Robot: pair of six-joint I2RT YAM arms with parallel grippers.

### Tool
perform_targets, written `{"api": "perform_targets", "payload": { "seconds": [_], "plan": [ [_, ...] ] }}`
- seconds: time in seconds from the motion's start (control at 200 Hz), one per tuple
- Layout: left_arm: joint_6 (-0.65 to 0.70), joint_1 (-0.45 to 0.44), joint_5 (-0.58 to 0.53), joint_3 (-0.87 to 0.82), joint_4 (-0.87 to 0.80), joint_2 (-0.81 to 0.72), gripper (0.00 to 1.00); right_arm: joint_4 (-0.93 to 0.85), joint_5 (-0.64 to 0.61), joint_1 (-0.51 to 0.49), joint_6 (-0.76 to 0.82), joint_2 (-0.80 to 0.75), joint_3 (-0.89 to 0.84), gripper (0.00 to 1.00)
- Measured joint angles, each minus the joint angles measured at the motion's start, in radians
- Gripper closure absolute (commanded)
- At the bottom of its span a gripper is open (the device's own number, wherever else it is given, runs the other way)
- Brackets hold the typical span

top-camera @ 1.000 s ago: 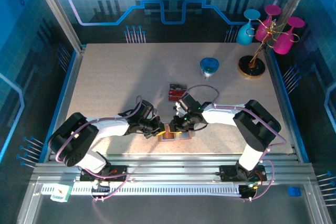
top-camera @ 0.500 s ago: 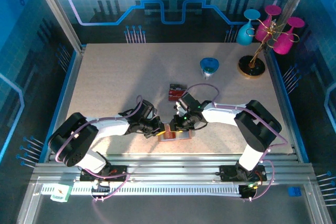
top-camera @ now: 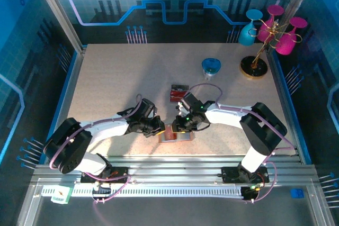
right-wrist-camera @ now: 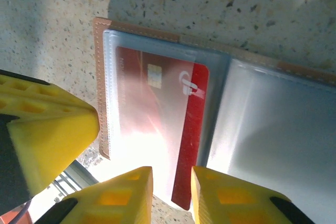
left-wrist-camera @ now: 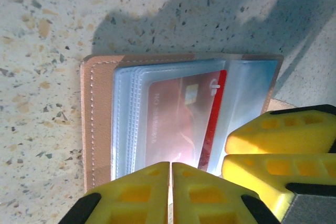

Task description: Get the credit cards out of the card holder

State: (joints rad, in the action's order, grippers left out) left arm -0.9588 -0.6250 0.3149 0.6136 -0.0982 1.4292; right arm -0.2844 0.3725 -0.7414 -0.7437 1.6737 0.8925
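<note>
Though still shut, left jaws leftward.

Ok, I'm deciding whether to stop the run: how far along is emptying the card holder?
Partly done, it seems: a dark and red item, likely removed cards, lies beyond the arms. In hand: the card holder lies open, the right pincer is slightly open astride the red card, and the left pincer is shut at the holder's edge. Left: that card sits in its clear sleeve.

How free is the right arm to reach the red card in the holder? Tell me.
Probably yes: the red card sits in the card holder's clear sleeve, its corner lying between the right gripper's parted fingers.
</note>
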Motion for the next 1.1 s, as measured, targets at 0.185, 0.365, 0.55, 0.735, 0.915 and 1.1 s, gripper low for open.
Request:
{"api": "perform_targets", "payload": {
  "seconds": [0.185,0.365,0.55,0.735,0.915,1.1],
  "plan": [
    [0.016,0.000,-0.001,0.004,-0.002,0.013,0.95,0.032,0.019,0.000,0.000,0.018,0.017,0.74],
    [0.016,0.000,-0.001,0.004,-0.003,0.027,0.96,0.061,0.029,0.001,-0.001,0.046,0.032,0.74],
    [0.019,0.000,-0.002,0.004,-0.005,0.031,0.96,0.057,0.025,0.001,0.001,0.068,0.040,0.74],
    [0.019,0.000,-0.002,0.004,-0.006,0.032,0.96,0.047,0.020,0.003,0.005,0.081,0.043,0.74],
    [0.023,0.000,-0.005,0.004,-0.010,0.044,0.96,0.039,0.005,0.003,0.008,0.080,0.043,0.74],
    [0.024,0.000,-0.005,0.004,-0.010,0.059,0.96,0.024,-0.004,0.003,0.008,0.071,0.043,0.74]
  ]
}}
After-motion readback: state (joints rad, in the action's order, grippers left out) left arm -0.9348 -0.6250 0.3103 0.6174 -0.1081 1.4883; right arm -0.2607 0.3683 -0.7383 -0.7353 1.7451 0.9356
